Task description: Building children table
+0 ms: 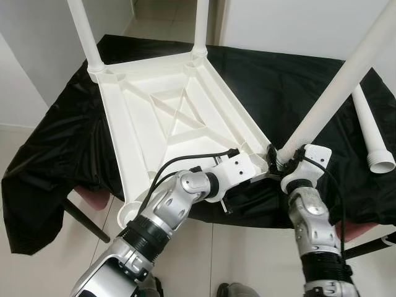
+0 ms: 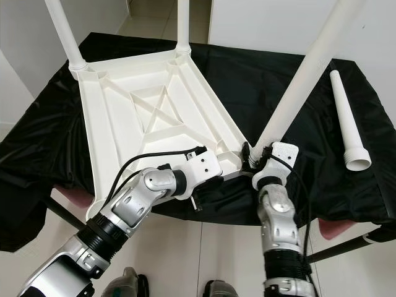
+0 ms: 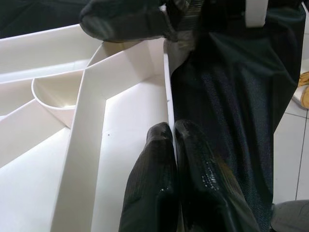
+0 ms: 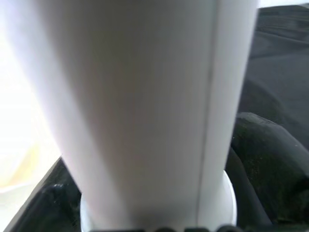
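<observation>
While right gripper (image 2: 252,156) clamps leg (image 2: 296,83) (tilted), left gripper (image 3: 175,140) pinches tabletop rim (image 3: 166,82).

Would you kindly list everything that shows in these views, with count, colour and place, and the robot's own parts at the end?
Tabletop: one, white, upside down on the black cloth, ribbed underside up.
Fitted legs: two, white, upright in the far corner sockets.
Held leg: one, white, tilted, its base at the near right corner.
Loose leg: one, white, lying on the cloth to the right.
Black cloth: one, draped over the support under the tabletop.
Floor: pale tiles, below.
Left hand: black fingers pinching the tabletop's near edge.
Right hand: closed around the held leg's base.
</observation>
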`<state>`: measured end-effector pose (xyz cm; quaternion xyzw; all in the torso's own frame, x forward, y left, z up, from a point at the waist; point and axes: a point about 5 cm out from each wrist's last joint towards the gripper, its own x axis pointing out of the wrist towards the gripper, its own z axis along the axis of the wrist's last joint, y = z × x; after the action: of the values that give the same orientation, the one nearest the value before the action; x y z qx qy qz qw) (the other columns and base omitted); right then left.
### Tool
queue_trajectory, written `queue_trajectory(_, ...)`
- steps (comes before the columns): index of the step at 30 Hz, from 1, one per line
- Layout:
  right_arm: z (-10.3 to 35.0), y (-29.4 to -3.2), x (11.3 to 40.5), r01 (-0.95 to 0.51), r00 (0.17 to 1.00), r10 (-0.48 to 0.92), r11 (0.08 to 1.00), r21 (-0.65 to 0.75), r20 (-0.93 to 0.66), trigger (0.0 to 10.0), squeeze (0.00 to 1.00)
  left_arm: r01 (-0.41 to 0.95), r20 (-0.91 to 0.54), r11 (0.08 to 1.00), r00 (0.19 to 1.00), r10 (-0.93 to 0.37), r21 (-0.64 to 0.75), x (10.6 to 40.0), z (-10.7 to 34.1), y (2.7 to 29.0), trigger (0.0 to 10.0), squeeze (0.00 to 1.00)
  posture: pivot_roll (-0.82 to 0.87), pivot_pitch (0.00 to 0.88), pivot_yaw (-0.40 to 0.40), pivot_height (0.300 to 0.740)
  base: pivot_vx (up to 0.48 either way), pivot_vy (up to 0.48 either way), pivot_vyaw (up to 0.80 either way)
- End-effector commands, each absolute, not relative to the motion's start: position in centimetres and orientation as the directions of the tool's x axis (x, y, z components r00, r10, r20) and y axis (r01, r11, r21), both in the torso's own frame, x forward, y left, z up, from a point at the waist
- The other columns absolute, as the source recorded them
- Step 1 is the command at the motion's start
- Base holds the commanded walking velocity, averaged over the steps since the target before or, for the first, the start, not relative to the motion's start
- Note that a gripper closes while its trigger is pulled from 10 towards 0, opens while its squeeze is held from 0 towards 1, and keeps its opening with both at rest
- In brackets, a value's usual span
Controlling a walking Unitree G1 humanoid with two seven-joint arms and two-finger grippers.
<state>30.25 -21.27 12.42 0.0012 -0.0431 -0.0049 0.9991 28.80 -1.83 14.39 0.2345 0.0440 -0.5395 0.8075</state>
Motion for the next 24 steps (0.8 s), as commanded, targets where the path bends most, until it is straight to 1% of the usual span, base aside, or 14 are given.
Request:
queue_trajectory(1,12.3,-22.0,30.2,-0.027,0.996,0.026,1.000,0.013,0.084,10.0,0.00,0.868,-0.230,0.317,0.422,-0.877,0.383,28.6,16.5,-2.5,10.0,0.00,0.01,0.031,-0.012,0.740,0.000,0.000,0.00)
queue_trajectory(3,12.8,-22.3,30.1,-0.125,0.985,0.125,0.992,-0.006,0.117,10.0,0.00,0.868,-0.230,0.315,0.421,-0.878,0.384,28.6,16.5,-2.5,10.0,0.00,0.01,0.028,-0.008,0.740,0.000,0.000,0.00)
queue_trajectory(4,12.8,-22.3,30.1,-0.125,0.985,0.125,0.992,-0.006,0.117,10.0,0.00,0.868,-0.230,0.315,0.421,-0.878,0.384,28.6,16.5,-2.5,10.0,0.00,0.01,0.028,-0.008,0.740,0.000,0.000,0.00)
queue_trajectory(6,13.2,-22.6,29.9,-0.192,0.972,0.189,0.981,0.003,0.136,10.0,0.00,0.868,-0.230,0.314,0.420,-0.878,0.384,28.6,16.5,-2.5,10.0,0.00,0.01,0.028,-0.008,0.740,0.000,0.000,0.00)
queue_trajectory(7,13.2,-22.6,29.9,-0.192,0.972,0.189,0.981,0.003,0.136,10.0,0.00,0.868,-0.230,0.314,0.420,-0.878,0.384,28.6,16.5,-2.5,10.0,0.00,0.01,0.028,-0.008,0.740,0.000,0.000,0.00)
queue_trajectory(9,13.4,-23.6,30.1,-0.248,0.961,0.250,0.968,-0.027,0.123,10.0,0.00,0.868,-0.230,0.311,0.417,-0.879,0.386,28.6,16.5,-2.5,10.0,0.00,0.00,0.025,-0.004,0.740,0.000,0.000,0.00)
queue_trajectory(10,13.4,-23.6,30.1,-0.248,0.961,0.250,0.968,-0.027,0.123,10.0,0.00,0.868,-0.230,0.311,0.417,-0.879,0.386,28.6,16.5,-2.5,10.0,0.00,0.00,0.025,-0.004,0.740,0.000,0.000,0.00)
queue_trajectory(12,13.3,-24.4,30.3,-0.284,0.953,0.289,0.957,-0.065,0.091,10.0,0.00,0.869,-0.230,0.308,0.415,-0.880,0.388,28.6,16.6,-2.5,10.0,0.00,0.00,0.023,-0.004,0.740,0.000,0.000,0.00)
queue_trajectory(15,13.0,-24.6,30.3,-0.297,0.950,0.302,0.952,-0.080,0.074,10.0,0.00,0.868,-0.230,0.308,0.415,-0.880,0.389,28.6,16.6,-2.5,10.0,0.00,0.01,0.023,-0.002,0.740,0.000,0.000,0.00)
queue_trajectory(16,12.3,-25.1,30.3,-0.326,0.943,0.331,0.940,-0.104,0.031,10.0,0.00,0.868,-0.229,0.307,0.414,-0.881,0.389,28.6,16.7,-2.5,10.0,0.00,0.01,0.024,-0.001,0.740,0.000,0.000,0.00)
queue_trajectory(24,10.4,-25.9,29.9,-0.352,0.936,0.347,0.929,-0.116,-0.060,10.0,0.00,0.869,-0.230,0.307,0.415,-0.881,0.389,28.6,16.7,-2.5,10.0,0.00,0.01,0.028,-0.001,0.740,0.000,0.000,0.00)
